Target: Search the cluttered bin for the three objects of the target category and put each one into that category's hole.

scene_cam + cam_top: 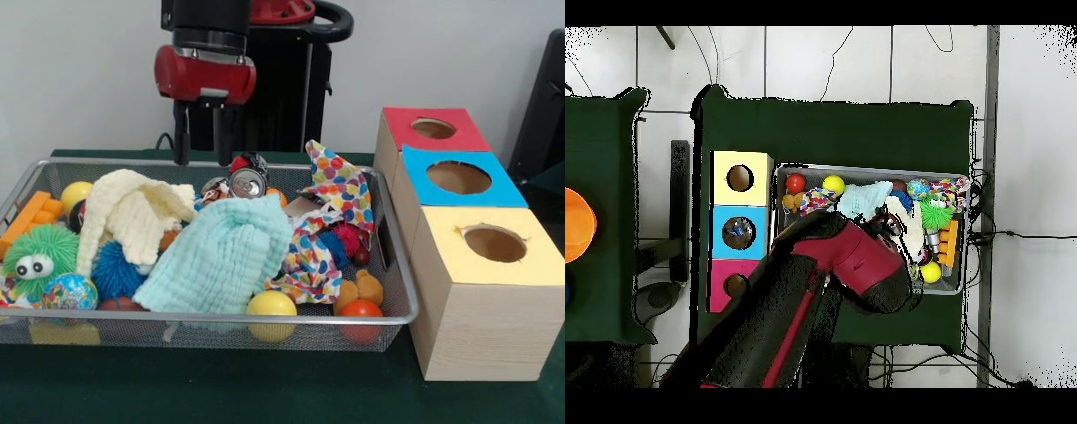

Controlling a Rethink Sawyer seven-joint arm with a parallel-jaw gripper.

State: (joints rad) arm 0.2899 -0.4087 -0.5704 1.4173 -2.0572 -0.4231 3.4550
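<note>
1. We log the gripper hanging over the far rim of the wire basket, its two black fingers pointing down at a slant, set apart with nothing between them.
2. We find no transparent bottle in either view; the cloths cover much of the basket, so we cannot tell where the bottles lie relative to the fingers.
3. Just beside and below the fingers, toward the basket's middle, we record a crushed metal can with a silver top, apart from the fingers.
4. Basket contents, front view: a cream knitted cloth and a pale blue cloth draped over the heap; a polka-dot cloth on the side nearest the boxes.
5. Also within: a green fuzzy ball with eyes, a blue spiky ball, a globe ball, an orange block, a yellow ball and a red ball against the near wall.
6. Beside the basket on the green tabletop we list three wooden boxes in a row, each with a round hole on top: yellow nearest the camera, blue, then red.
7. Overhead, the red-and-black arm covers much of the basket.
</note>
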